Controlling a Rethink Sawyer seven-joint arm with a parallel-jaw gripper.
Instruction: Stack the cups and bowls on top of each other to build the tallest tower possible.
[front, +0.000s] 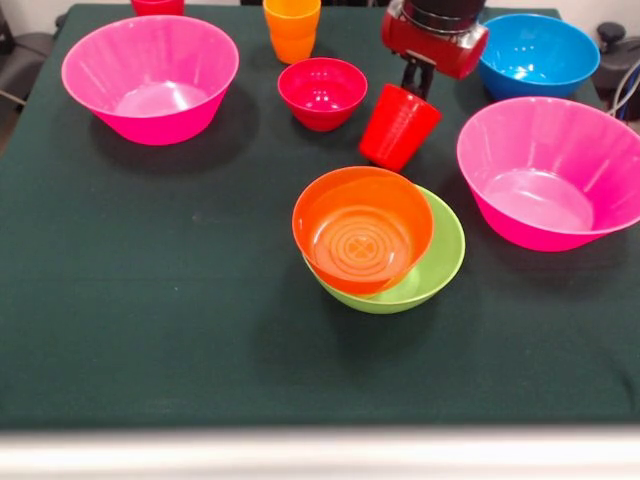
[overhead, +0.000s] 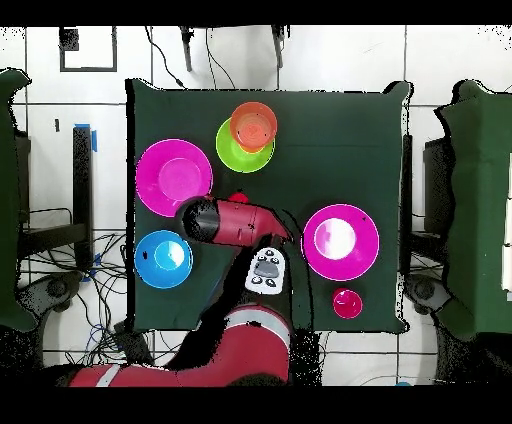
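Tool (front: 418, 82) grips red cup (front: 398, 127) by rim, cup tilted, hanging clear of tabletop (front: 150, 330). Tower (front: 385, 250) (orange bowl (front: 362, 228) tipped in green bowl (front: 425, 265)) sits just beyond cup's base, on camera side of tool. Likely next: short carry that way, cup axis needs righting.

Front camera looks closely across the dark table (front: 150, 330); overhead camera looks straight down, apparently higher; both share its top.

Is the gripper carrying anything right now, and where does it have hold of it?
Yes: the gripper holds the red cup by its upper rim, tilted and apparently lifted off the table, beside the small crimson bowl.
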